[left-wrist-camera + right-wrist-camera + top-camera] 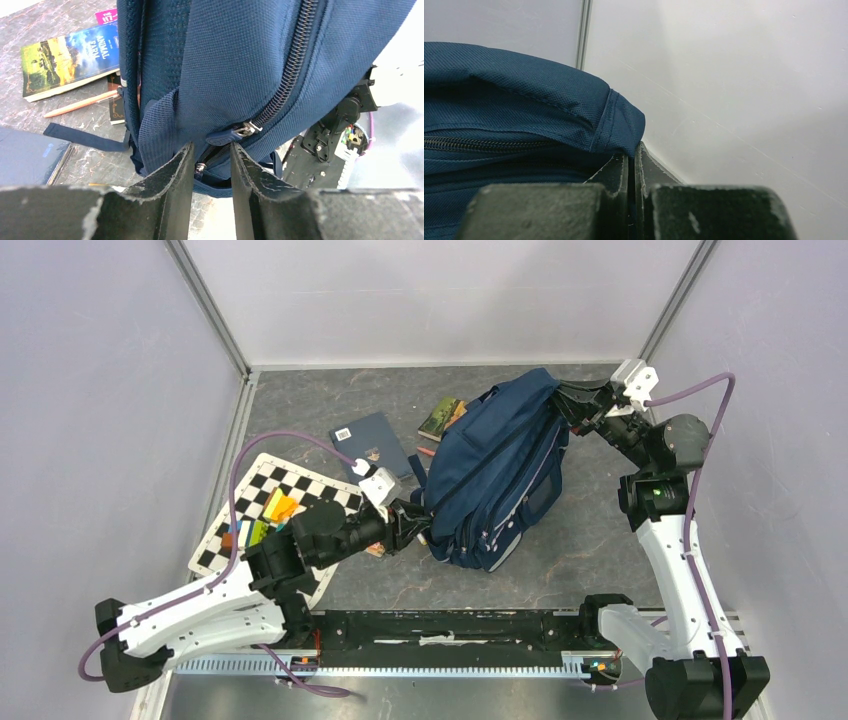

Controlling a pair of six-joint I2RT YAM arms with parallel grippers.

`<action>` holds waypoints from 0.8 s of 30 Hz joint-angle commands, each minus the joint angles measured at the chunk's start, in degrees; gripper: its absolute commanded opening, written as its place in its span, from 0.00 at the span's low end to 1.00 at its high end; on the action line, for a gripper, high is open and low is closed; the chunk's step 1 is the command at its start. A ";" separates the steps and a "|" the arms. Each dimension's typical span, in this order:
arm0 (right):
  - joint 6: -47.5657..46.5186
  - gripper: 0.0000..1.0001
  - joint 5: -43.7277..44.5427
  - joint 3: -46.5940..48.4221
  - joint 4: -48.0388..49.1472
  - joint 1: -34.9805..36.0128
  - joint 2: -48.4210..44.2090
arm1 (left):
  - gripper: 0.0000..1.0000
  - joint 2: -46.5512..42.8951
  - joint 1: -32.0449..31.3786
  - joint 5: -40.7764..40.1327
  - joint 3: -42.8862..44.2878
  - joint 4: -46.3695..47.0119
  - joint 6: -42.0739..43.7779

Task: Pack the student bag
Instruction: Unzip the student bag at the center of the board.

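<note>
While right tool [631,150] pinches bag [500,472], left tool [211,148] gapes.

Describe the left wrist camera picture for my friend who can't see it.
The left gripper holds its black fingers apart right at the zipper pull of a navy backpack. Behind, an Animal Farm book, a pencil and a dark blue notebook lie on the grey table.

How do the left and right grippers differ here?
The left gripper is open, the zipper pull at its tips; the right gripper is shut on fabric of the student bag. The left gripper is at the bag's near end, the right gripper at its far end. Both work the same bag.
</note>
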 commanded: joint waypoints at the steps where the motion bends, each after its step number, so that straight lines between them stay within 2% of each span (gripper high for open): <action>1: 1.62 0.00 2.23 0.61 8.79 -0.04 -2.15 | 0.38 0.98 -0.59 -2.82 -0.16 4.66 -1.39; 19: 2.27 0.00 2.23 0.27 9.05 -0.04 -1.80 | 0.41 3.58 -4.45 -4.55 -1.02 11.03 -1.76; 21: 2.31 0.00 2.23 0.02 9.01 0.01 -1.82 | 0.35 3.72 -5.14 -5.21 -1.33 12.12 -1.81; 24: 2.03 0.00 2.32 -0.24 8.86 0.01 -1.82 | 0.18 4.07 -6.10 -5.06 -1.44 13.14 -2.33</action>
